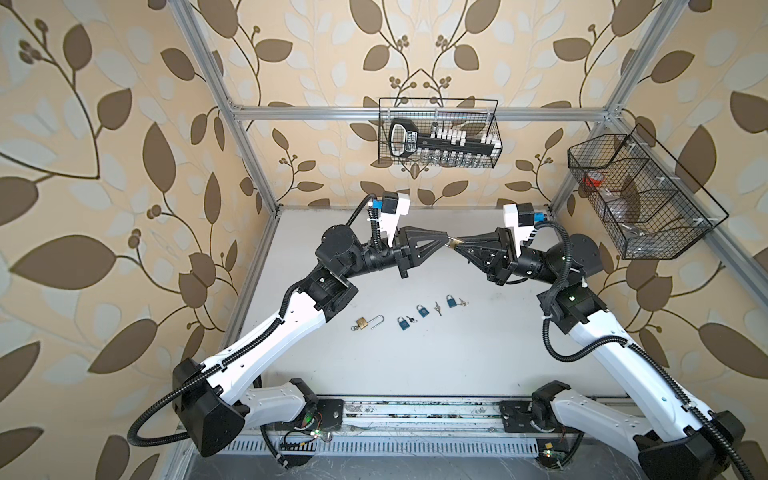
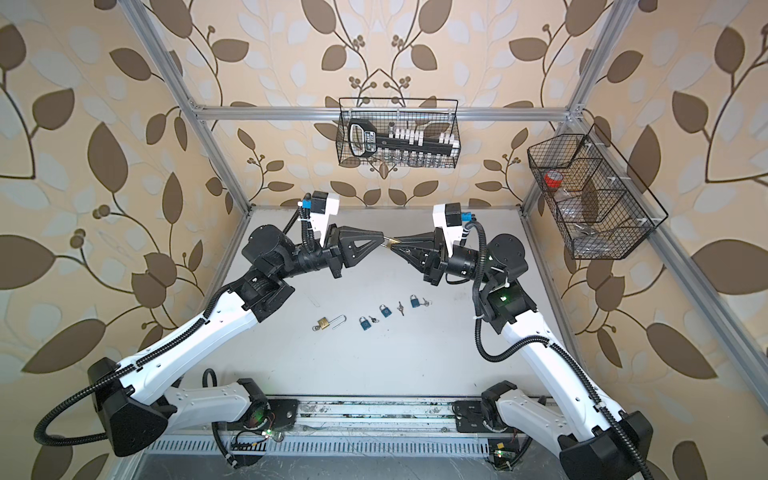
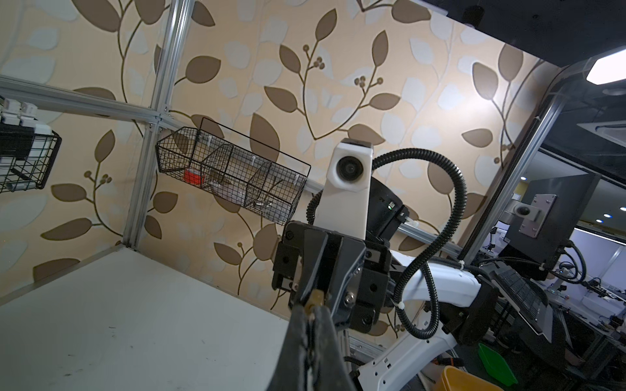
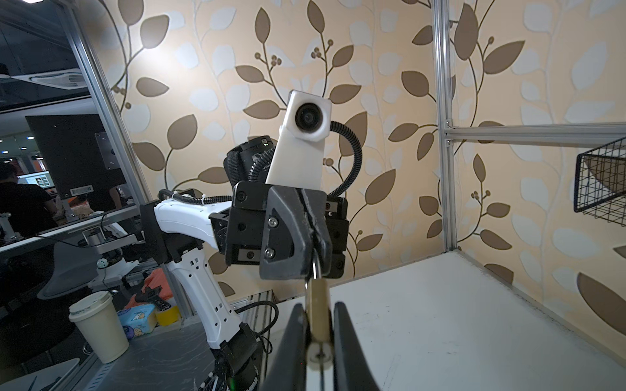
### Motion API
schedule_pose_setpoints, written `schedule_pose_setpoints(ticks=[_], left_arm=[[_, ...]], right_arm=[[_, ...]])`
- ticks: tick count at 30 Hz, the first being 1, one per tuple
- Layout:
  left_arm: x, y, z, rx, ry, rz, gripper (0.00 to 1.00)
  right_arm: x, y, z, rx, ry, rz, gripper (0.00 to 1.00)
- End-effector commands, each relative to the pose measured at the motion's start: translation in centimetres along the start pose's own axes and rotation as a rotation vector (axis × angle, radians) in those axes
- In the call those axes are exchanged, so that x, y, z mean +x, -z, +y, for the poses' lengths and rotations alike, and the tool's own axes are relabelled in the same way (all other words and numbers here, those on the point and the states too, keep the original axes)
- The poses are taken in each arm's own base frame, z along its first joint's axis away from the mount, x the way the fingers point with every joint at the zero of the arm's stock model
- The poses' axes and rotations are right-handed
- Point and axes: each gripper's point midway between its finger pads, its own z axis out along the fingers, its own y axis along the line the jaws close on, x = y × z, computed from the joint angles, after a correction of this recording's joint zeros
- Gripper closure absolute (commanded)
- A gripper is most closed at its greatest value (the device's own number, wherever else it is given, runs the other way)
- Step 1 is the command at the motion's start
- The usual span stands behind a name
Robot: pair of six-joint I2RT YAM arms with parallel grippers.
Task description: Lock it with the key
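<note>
Up above the table [image 1: 457,365], the grippers meet tip to tip. The right gripper [image 1: 460,246] is closed narrowly on the brass padlock [image 4: 318,321], whose body is squeezed between its fingers. The left gripper [image 1: 445,237] is clamped fully on a silver loop [image 4: 317,269] jutting from the padlock; whether it is key or shackle, I cannot tell.

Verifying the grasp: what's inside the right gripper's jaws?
A brass padlock, pinched in the right gripper. A silver loop runs from it into the shut left gripper. The fingers hide whether it is the shackle or a key ring. No key blade shows.
</note>
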Motion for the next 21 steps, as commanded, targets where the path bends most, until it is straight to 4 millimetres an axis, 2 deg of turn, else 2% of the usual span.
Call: schedule_pose_setpoints(ticks=[1,5,7,11,14,18,21], left_arm=[[4.8,-1.2,-3.8,0.209,0.089,0.173,1.00],[5.9,-0.6,-6.1,0.345,0.072,0.306,1.00],[6.5,0.1,-6.7,0.365,0.045,0.354,1.00],[7.5,0.6,-7.0,0.382,0.034,0.416,1.00],[8.2,0.1,-7.1,0.424,0.057,0.437,1.00],[9.5,-0.5,-7.2,0.455,0.083,0.467,1.00],[9.5,-0.5,-7.0,0.435,0.072,0.454,1.00]], right_arm=[[-1.5,-0.5,0.0,0.024,0.069,-0.041,1.00],[-2.5,0.0,1.2,0.007,0.146,-0.056,1.00],[-2.7,0.1,2.2,-0.039,0.183,-0.035,1.00],[-2.6,-0.1,3.6,-0.137,0.206,0.004,1.00],[-2.2,-0.8,4.2,-0.184,0.192,0.019,1.00],[-2.3,-1.1,4.4,-0.185,0.191,0.013,1.00],[-2.7,-0.9,4.4,-0.163,0.200,-0.002,1.00]])
